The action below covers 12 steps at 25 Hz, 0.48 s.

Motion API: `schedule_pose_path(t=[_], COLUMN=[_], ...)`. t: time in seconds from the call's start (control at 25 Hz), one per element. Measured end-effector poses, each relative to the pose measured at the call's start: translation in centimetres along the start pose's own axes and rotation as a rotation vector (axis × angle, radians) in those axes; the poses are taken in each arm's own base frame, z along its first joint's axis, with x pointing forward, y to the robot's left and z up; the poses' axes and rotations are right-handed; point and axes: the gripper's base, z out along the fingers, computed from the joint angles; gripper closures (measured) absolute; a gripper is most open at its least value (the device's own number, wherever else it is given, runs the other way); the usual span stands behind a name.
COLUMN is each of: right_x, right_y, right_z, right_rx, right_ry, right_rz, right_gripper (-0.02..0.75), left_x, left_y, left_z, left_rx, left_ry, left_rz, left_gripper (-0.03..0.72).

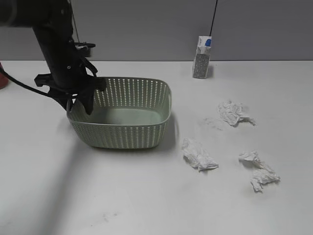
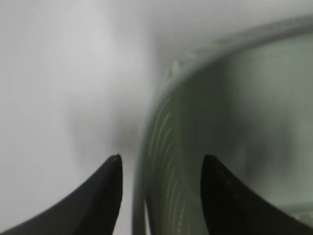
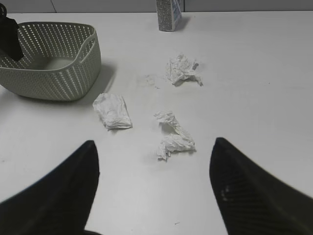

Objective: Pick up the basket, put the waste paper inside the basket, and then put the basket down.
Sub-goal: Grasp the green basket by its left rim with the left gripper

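Straddling: your left gripper (image 1: 80,104), jaws spread, brackets the basket (image 1: 122,128) wall at 9 o'clock.
Hovering: your right gripper (image 3: 154,152), jaws parted, back from and facing three waste paper (image 3: 112,110) wads.

The arm at the upper left of the exterior view was matte black throughout, a thick tubular link widening into a blocky wrist housing with angular brackets jutting out on either side. A black cable looped away from it toward the left edge of the frame. The left claw (image 1: 80,100) ended in two slim, dark fingers tapering downward. In the left wrist view those fingers (image 2: 105,196) appeared as two black, curved blades rising to points from the bottom edge. The right claw (image 3: 154,188) showed two broader black fingers (image 3: 247,191) at the lower corners of its frame, smooth, faintly speckled, with rounded tips.
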Motion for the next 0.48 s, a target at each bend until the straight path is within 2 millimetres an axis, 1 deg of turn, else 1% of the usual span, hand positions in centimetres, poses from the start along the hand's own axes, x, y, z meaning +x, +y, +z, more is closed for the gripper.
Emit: schedule_pose_path(t=[0.08,0.12,0.2,0.32,0.36,0.4,0.48], right_x=[0.00,0.00,0.00,0.00,0.00,0.00,-0.01], right_y=[0.00,0.00,0.00,0.00,0.00,0.00,0.00], right_z=[0.00,0.00,0.00,0.00,0.00,0.00,0.00], right_rx=[0.000,0.000,0.000,0.000,0.000,0.000,0.000], right_ry=[0.000,0.000,0.000,0.000,0.000,0.000,-0.001], right_rz=[0.000,0.000,0.000,0.000,0.000,0.000,0.000], right_gripper=[0.174,0.174,0.174,0.174,0.174,0.174,0.174], left_x=[0.03,0.04,0.07,0.20,0.22,0.21,0.39], left_y=[-0.06,-0.06,-0.07,-0.07,-0.11,-0.16,-0.21], left_z=[0.32,0.38,0.38,0.35,0.28,0.10,-0.35], left_rx=[0.009,0.009,0.011,0.010,0.014,0.017,0.018], left_ry=[0.013,0.015,0.019,0.034,0.036,0.033,0.039], left_rz=[-0.007,-0.008,-0.010,-0.011,-0.017,-0.022,-0.030], left_gripper=[0.323,0.354,0.442,0.610,0.646,0.668,0.683])
